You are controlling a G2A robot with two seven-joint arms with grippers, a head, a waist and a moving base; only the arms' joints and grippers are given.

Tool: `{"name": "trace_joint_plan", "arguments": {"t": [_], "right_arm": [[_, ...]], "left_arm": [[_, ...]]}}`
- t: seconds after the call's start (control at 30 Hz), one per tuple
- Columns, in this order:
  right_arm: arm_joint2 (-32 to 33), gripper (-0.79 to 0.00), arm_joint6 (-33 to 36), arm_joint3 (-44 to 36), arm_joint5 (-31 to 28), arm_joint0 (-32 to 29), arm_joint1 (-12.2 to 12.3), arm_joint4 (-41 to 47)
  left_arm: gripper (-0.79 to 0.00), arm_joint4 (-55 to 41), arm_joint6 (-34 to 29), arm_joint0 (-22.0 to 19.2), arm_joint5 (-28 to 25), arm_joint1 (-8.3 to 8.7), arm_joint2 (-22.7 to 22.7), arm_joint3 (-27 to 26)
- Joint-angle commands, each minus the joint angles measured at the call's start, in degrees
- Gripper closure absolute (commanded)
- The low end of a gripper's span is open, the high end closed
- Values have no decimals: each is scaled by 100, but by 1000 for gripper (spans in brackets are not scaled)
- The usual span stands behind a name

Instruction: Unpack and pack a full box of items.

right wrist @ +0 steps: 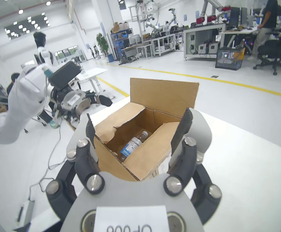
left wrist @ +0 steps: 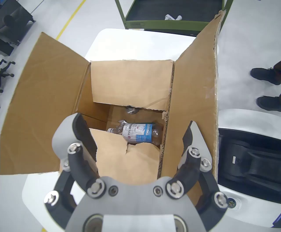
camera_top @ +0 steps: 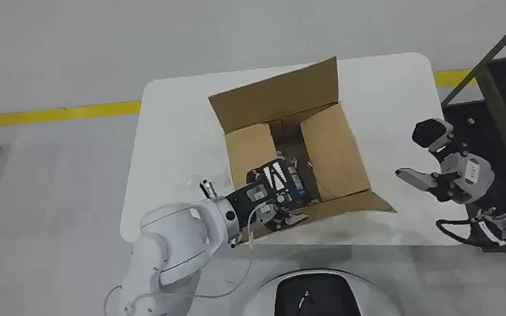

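Note:
An open cardboard box [camera_top: 276,97] stands mid-table with its flaps spread. Inside lies a clear plastic bottle [left wrist: 140,133] with a blue and white label, on its side on the box floor; the right wrist view has the bottle [right wrist: 132,145] too. A small crumpled silvery item [left wrist: 131,109] lies beyond it, half under an inner flap. My left gripper [camera_top: 282,191] hangs open above the box's near corner, over a torn inner flap [left wrist: 127,162], holding nothing. My right gripper [camera_top: 420,155] stands open off the box's right side, above the table, empty.
The white table [camera_top: 176,144] has bare room left of and behind the box. A green cart [left wrist: 166,24] stands past the table's right end. The tall upright flap [left wrist: 197,87] rises beside the left gripper. A person's shoes [left wrist: 266,87] are on the floor nearby.

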Motion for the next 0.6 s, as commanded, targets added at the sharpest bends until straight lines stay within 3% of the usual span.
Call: {"name": "trace_joint_plan", "arguments": {"t": [0.0, 0.13, 0.27, 0.57], "right_arm": [[-107, 0, 458, 39, 295, 60, 18, 440], [-565, 0, 1299, 144, 563, 268, 47, 588], [-1096, 0, 1921, 349, 324, 453, 65, 578], [-1581, 0, 2128, 835, -627, 458, 87, 352]], "left_arm": [[-785, -46, 4, 54, -15, 23, 29, -15], [-785, -114, 57, 151, 39, 64, 15, 2], [-785, -95, 165, 250, 220, 110, -170, 10], [-785, 124, 441, 530, 426, 224, -620, 34]]}}
